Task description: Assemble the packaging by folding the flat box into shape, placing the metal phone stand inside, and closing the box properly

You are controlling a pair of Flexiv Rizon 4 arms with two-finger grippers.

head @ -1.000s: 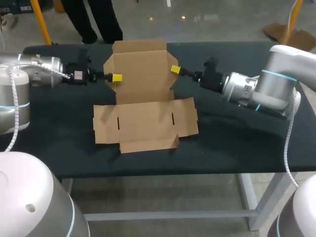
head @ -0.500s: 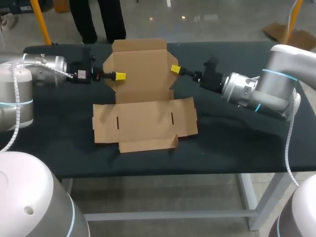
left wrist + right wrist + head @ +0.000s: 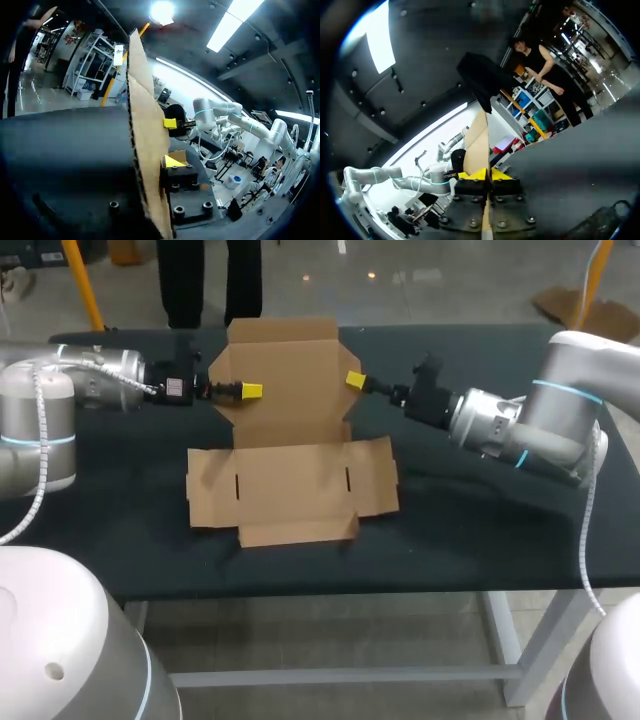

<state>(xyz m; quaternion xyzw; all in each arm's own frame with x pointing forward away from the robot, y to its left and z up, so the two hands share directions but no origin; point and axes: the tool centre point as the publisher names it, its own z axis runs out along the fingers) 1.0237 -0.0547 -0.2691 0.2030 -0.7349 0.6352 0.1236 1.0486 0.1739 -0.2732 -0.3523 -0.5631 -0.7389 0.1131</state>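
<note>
Over the far half of the table [image 3: 450,520], seen from the head view, the box [image 3: 295,480] is partly folded, its near panels well short of both hands and its far panel between them. The left hand [image 3: 250,391] has crept inward over the last second, but only a little, still at the left side of the far panel; the right hand [image 3: 354,381] has kept its place at the right side flap [image 3: 350,405]. I'd say that means the left hand is closing on the left side of the raised far panel, so the folding has only just begun, and no phone stand shows anywhere on the table. In the left wrist view that panel [image 3: 142,125] stands edge-on hard against the hand and hides part of it, so I can't tell whether it is gripped. The right hand [image 3: 171,123] shows ahead, beyond the card. In the right wrist view the right flap [image 3: 481,137] runs straight between the two fingers [image 3: 472,175], nearly closed and pinching it from both sides.
</note>
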